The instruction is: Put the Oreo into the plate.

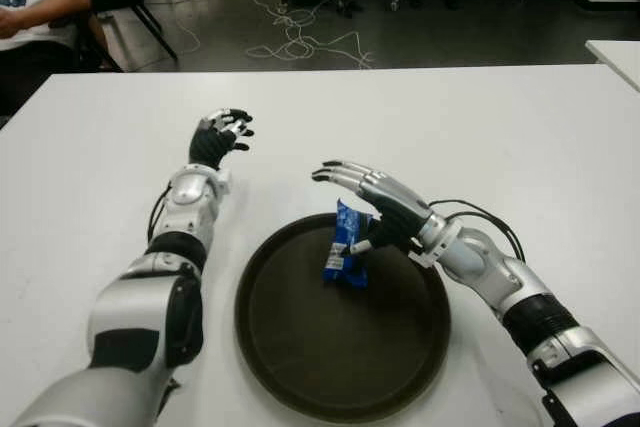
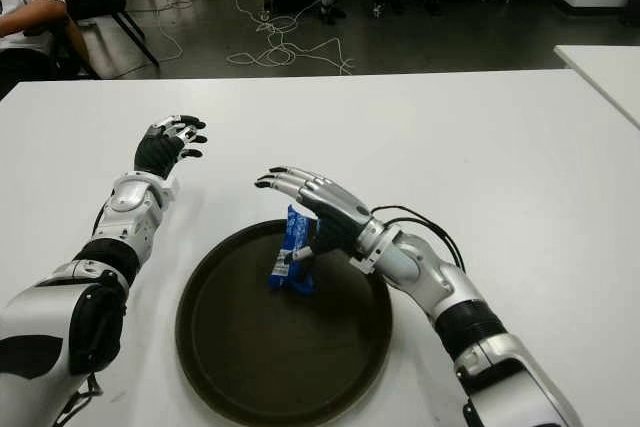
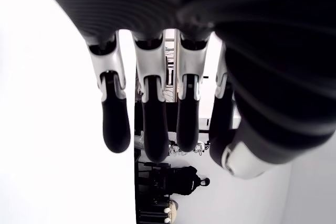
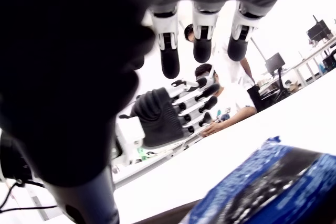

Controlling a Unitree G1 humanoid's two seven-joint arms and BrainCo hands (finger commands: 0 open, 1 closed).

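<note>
Dark round plate (image 1: 300,367) set on white bench (image 1: 480,127), near edge. Blue Oreo pack (image 1: 345,247) seen in plate's far part, tilted, touched by thumb of right robot hand (image 1: 365,202); fingers extended, nothing gripped. Left robot hand (image 1: 220,137) shown beyond plate, fingers loosely spread, nothing held.
</note>
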